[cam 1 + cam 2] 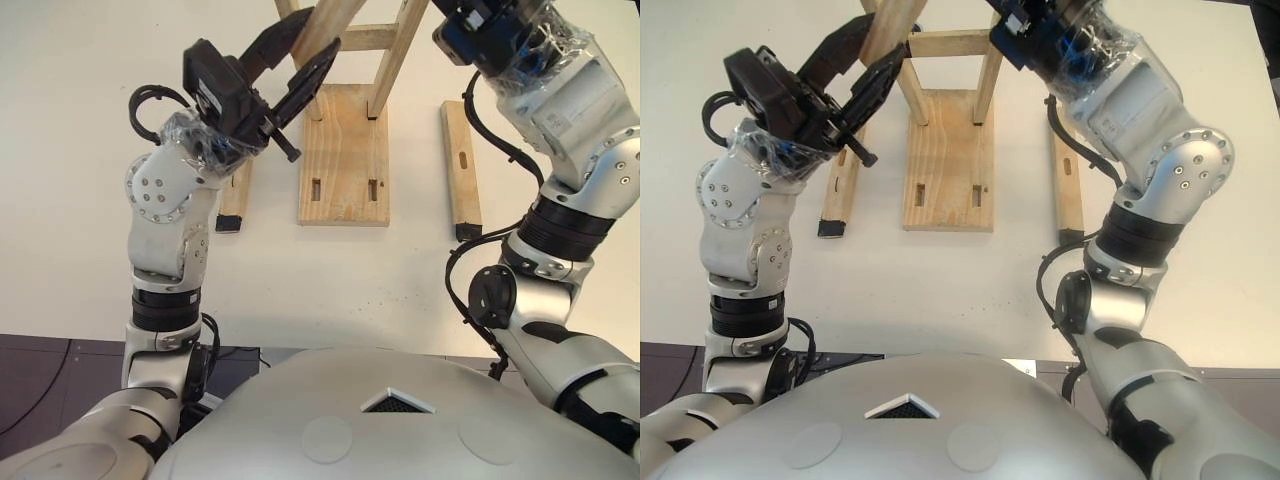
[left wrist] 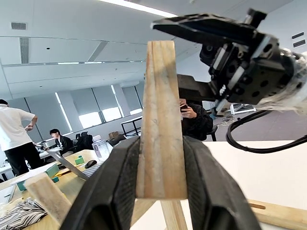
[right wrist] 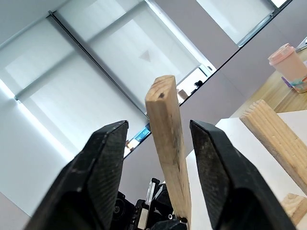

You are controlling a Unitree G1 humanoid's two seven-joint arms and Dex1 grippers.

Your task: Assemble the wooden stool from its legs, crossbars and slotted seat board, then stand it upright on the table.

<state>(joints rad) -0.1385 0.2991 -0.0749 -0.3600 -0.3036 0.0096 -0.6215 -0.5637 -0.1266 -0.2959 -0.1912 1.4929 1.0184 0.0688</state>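
Left gripper (image 1: 325,28) pinches a loose wooden piece above the seat board (image 1: 343,190) — right gripper (image 3: 158,127), spread, straddles the same piece (image 1: 397,60). Handover step, I judge; next, open the left gripper.

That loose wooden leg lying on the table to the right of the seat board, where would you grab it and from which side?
From above, probably: pinch the loose leg across its narrow width near mid-length. It lies flat on the table, both long edges free and apart from the seat board, leaving room on either side.
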